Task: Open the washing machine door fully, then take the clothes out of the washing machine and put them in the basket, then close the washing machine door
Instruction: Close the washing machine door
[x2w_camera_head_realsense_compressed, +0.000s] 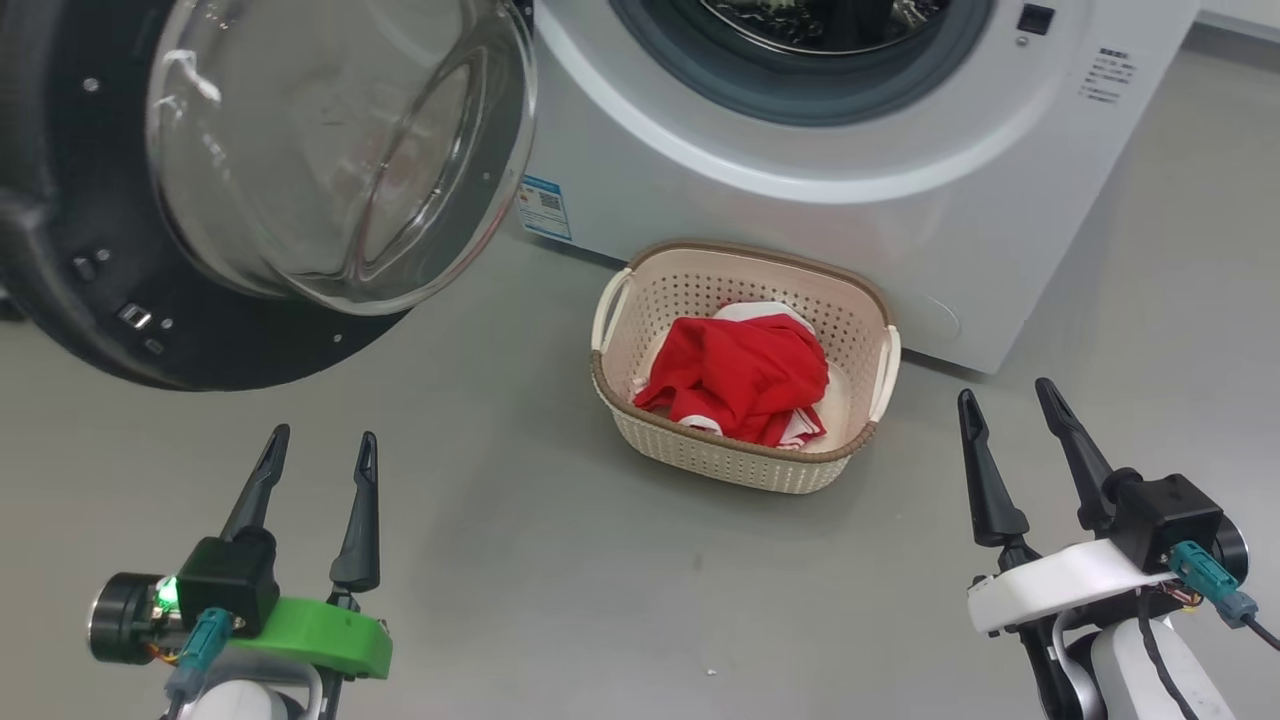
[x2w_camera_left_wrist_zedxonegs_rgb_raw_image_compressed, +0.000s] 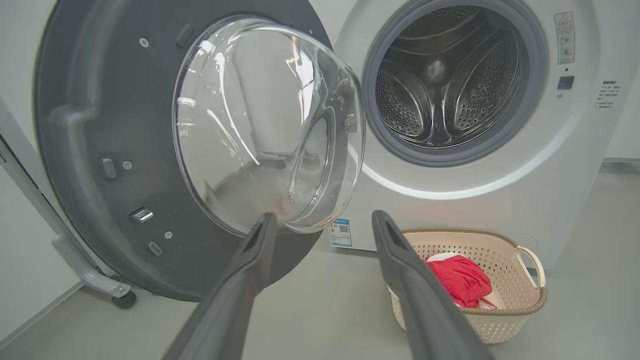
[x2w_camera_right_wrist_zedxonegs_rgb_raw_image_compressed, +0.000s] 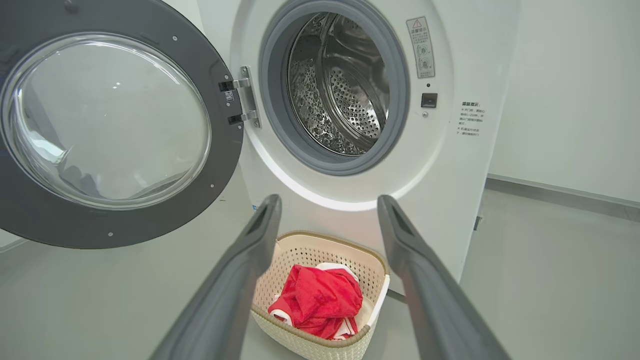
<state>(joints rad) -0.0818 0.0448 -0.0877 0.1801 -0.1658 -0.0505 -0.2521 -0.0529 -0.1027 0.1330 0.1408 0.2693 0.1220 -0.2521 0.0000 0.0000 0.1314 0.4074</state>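
Clothes (x2w_camera_head_realsense_compressed: 740, 375) in basket (x2w_camera_head_realsense_compressed: 745, 455) before washing machine (x2w_camera_head_realsense_compressed: 800, 215).

Bright, even light falls from above, cool and diffuse. The basket (x2w_camera_head_realsense_compressed: 745, 252) throws only a faint, soft shadow on the grey floor (x2w_camera_head_realsense_compressed: 560, 580). White glints streak the door (x2w_camera_head_realsense_compressed: 340, 150) glass, and the drum (x2w_camera_right_wrist_zedxonegs_rgb_raw_image_compressed: 345, 90) gleams with highlights. The head view is sharp. Both wrist views bow straight lines near the edges, and their close fingers (x2w_camera_left_wrist_zedxonegs_rgb_raw_image_compressed: 235, 305) look soft.
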